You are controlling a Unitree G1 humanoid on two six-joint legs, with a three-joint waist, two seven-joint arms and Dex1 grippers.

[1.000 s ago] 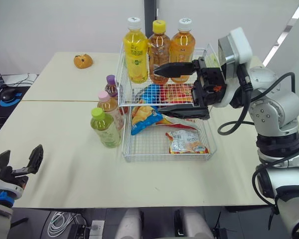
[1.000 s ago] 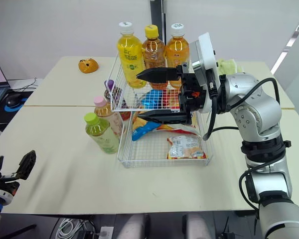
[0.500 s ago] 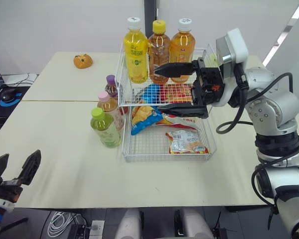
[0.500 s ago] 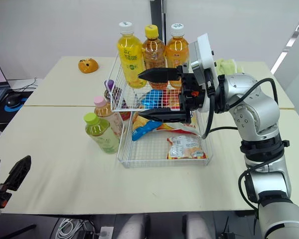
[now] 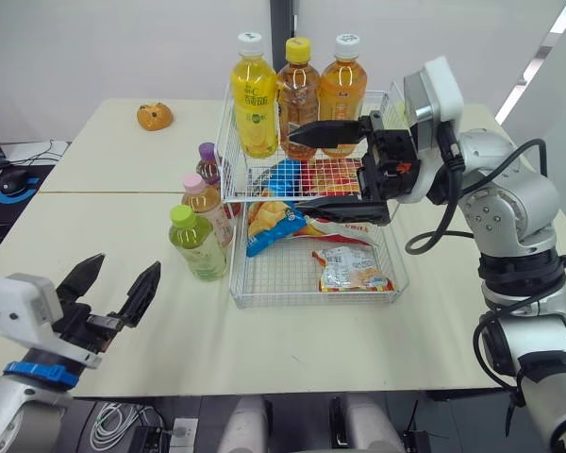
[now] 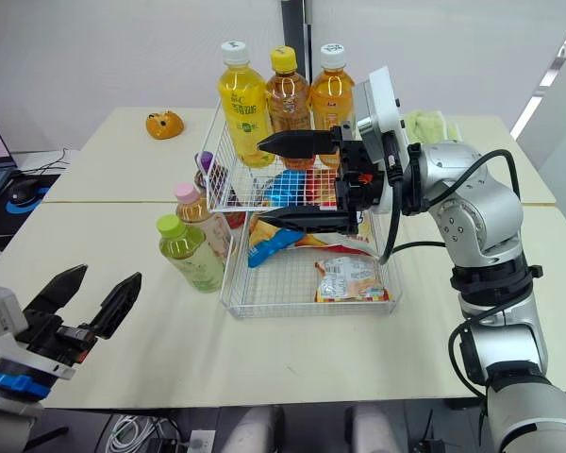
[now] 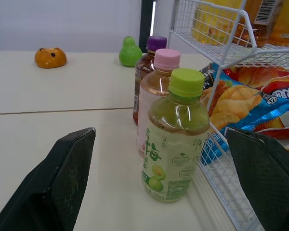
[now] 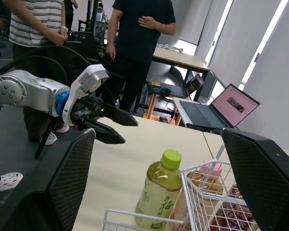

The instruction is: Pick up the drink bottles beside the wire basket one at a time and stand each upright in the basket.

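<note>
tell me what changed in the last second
The left gripper has swung up and in over the near edge of the table toward the green-capped bottle, open and empty. Nothing was grasped or released. The right gripper stays open at the upper tier of the wire basket; the pink-capped bottle, purple-capped bottle and three top-tier bottles have not moved.

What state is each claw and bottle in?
Left claw: open, empty.
Right claw: open, empty.
Green-cap bottle: upright on table.
Pink-cap bottle: upright on table.
Purple-cap bottle: upright on table.
Yellow bottle: upright in basket.
Yellow-cap bottle: upright in basket.
Orange bottle: upright in basket.
</note>
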